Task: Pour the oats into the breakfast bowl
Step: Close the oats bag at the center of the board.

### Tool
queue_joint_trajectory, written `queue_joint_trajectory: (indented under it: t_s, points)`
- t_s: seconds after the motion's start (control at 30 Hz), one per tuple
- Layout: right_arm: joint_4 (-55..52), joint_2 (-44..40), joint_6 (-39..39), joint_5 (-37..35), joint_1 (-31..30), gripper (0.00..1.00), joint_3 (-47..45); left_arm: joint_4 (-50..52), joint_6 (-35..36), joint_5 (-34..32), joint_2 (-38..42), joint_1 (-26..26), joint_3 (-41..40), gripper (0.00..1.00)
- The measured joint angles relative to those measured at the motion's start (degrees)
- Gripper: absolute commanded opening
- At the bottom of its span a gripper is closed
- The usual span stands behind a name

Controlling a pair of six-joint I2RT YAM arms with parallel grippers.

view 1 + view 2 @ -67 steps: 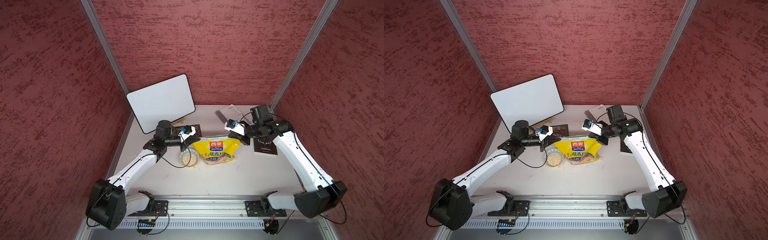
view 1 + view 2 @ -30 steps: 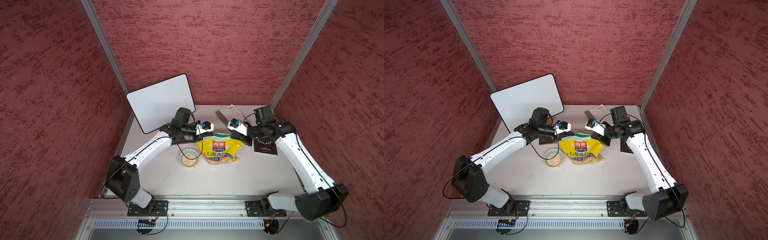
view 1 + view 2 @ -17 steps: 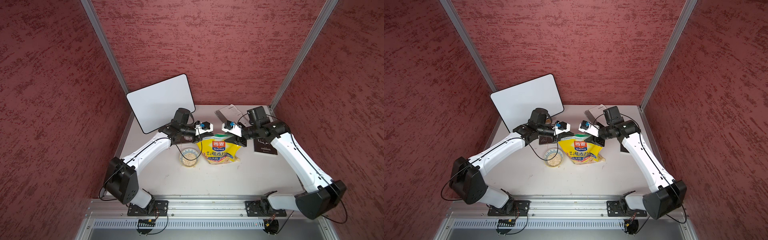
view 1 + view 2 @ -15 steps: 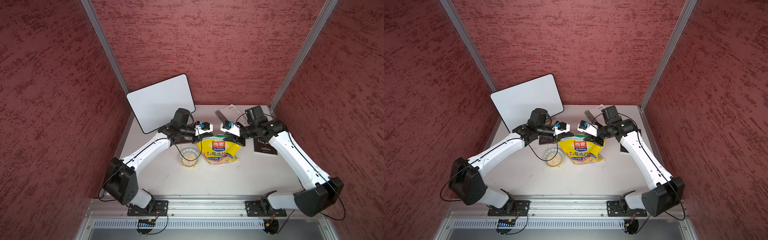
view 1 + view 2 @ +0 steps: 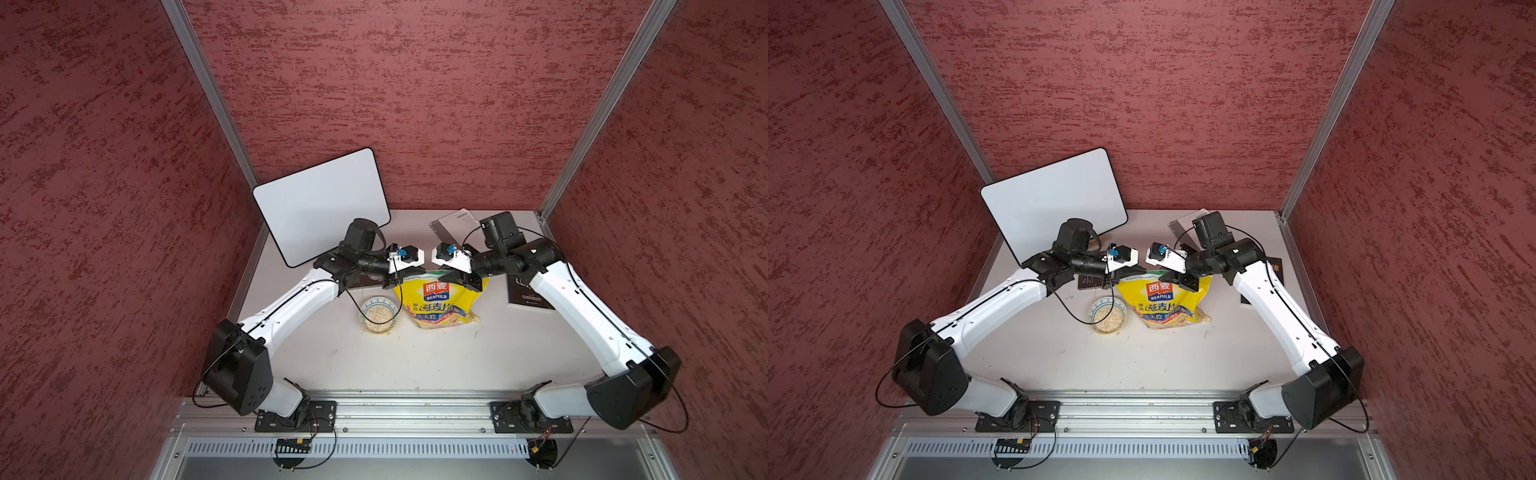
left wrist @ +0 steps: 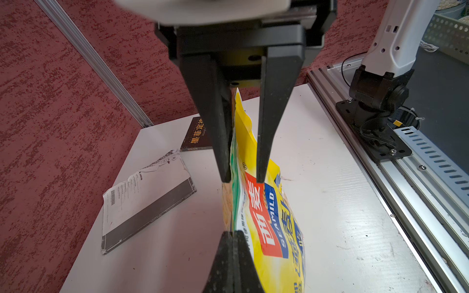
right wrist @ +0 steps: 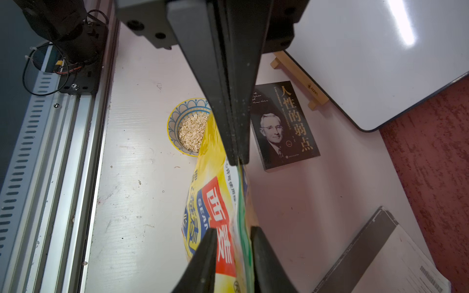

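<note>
One top corner of the bag (image 5: pixel 436 299) is clamped by the left gripper (image 6: pixel 241 180), with the right gripper (image 7: pixel 237 162) open around its top edge, as it stands on the worktop (image 5: pixel 415 365) beside the bowl (image 5: pixel 362 311), already holding oats (image 5: pixel 377 318); pouring looks done, so release gently next

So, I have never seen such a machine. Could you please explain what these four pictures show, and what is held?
These are two white robot arms, each ending in a two-finger gripper. Two pictures look down on the whole table; two come from cameras on the arms' wrists. On the table are a yellow SEAMILD oat bag, a patterned bowl holding oats, a whiteboard, a book with a man's portrait, another dark book and a Canon leaflet. The left gripper is shut on one top corner of the bag; the right gripper has its fingers open either side of the top edge and does not pinch it. The left gripper alone holds the bag's top up, next to the bowl.
</note>
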State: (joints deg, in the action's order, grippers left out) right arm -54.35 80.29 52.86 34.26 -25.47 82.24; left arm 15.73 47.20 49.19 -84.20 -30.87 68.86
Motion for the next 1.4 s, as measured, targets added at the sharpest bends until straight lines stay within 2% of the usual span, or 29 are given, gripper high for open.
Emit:
queue_joint_trajectory:
  t_s: [0.17, 0.23, 0.3, 0.37, 0.4, 0.43, 0.5, 0.63, 0.7, 0.77, 0.8, 0.83, 0.97, 1.07, 1.1, 1.13, 1.23, 1.27, 1.3, 1.37, 1.4]
  points:
    - [0.46, 1.03, 0.17, -0.24, -0.35, 0.00, 0.59, -0.46, -0.26, -0.22, 0.00, 0.17, -0.35, 0.00]
    - [0.68, 1.03, 0.02, -0.48, -0.37, 0.28, 0.59, -0.70, -0.26, -0.22, 0.00, 0.17, -0.42, 0.00]
    - [1.01, 1.16, 0.00, -0.87, -0.44, 0.33, 0.59, -0.85, -0.31, -0.11, 0.07, 0.15, -0.42, 0.00]
    - [1.36, 1.38, 0.07, -1.09, -0.61, 0.34, 0.59, -0.85, -0.35, -0.09, 0.13, 0.07, -0.44, 0.00]
    - [1.53, 1.55, 0.04, -1.11, -0.72, 0.31, 0.59, -0.85, -0.42, -0.07, 0.13, 0.07, -0.46, 0.00]
    - [1.75, 1.81, 0.13, -1.14, -0.87, 0.23, 0.59, -0.90, -0.44, -0.04, 0.13, 0.07, -0.48, 0.00]
    - [1.92, 2.54, 0.20, -1.31, -1.07, 0.00, 0.68, -1.20, -0.46, -0.02, 0.17, 0.07, -0.63, 0.00]
    - [2.10, 3.39, 1.16, -2.32, -1.03, 0.00, 0.85, -1.51, -0.48, -0.37, 0.31, 0.22, -1.07, 0.00]
    - [2.05, 2.95, 1.57, -2.84, -0.81, 0.20, 0.85, -2.03, -0.50, -0.26, 0.61, 0.22, -1.46, 0.00]
    - [1.64, 2.19, 1.99, -4.09, -0.48, 0.24, 0.83, -2.10, -0.61, -0.22, 1.05, 0.22, -1.79, 0.00]
    - [1.42, 1.79, 2.40, -4.66, -0.13, 0.16, 0.83, -2.16, -0.68, -0.22, 1.25, 0.24, -1.99, 0.00]
    - [1.03, 1.44, 2.62, -5.05, 0.17, 0.00, 0.83, -2.25, -0.72, -0.24, 1.40, 0.31, -2.19, 0.00]
    - [-0.31, 1.09, 3.63, -5.66, 0.52, 0.00, 0.83, -2.60, -0.92, -0.26, 1.44, 0.44, -2.38, 0.00]
    - [-0.37, 1.03, 3.98, -5.70, 0.63, 0.21, 0.83, -2.80, -0.98, -0.24, 1.49, 0.44, -2.49, 0.00]
    - [-0.39, 0.96, 4.44, -6.14, 0.81, 0.16, 0.83, -2.80, -1.05, -0.17, 1.53, 0.46, -2.51, 0.00]
    - [-0.83, 0.81, 4.37, -6.75, 1.31, 0.00, 0.83, -2.71, -1.09, -0.22, 1.64, 0.57, -2.56, 0.00]
    - [-1.99, 0.39, 4.55, -6.93, 2.80, 0.01, 0.83, -2.89, -1.27, -0.26, 1.73, 0.81, -2.60, 0.00]
    - [-2.21, 0.37, 4.72, -6.91, 2.82, 0.10, 0.83, -2.84, -1.29, -0.24, 1.75, 0.72, -2.60, 0.00]
    - [-2.34, 0.28, 4.72, -6.91, 2.86, 0.10, 0.83, -2.86, -1.29, -0.20, 1.77, 0.70, -2.62, 0.00]
    - [-2.60, 0.09, 4.81, -7.26, 3.23, 0.00, 0.83, -2.78, -1.29, -0.20, 1.81, 0.76, -2.69, 0.00]
    - [-2.71, -0.04, 4.81, -6.93, 3.61, 0.00, 0.83, -2.97, -1.29, -0.17, 1.81, 0.76, -2.69, 0.00]
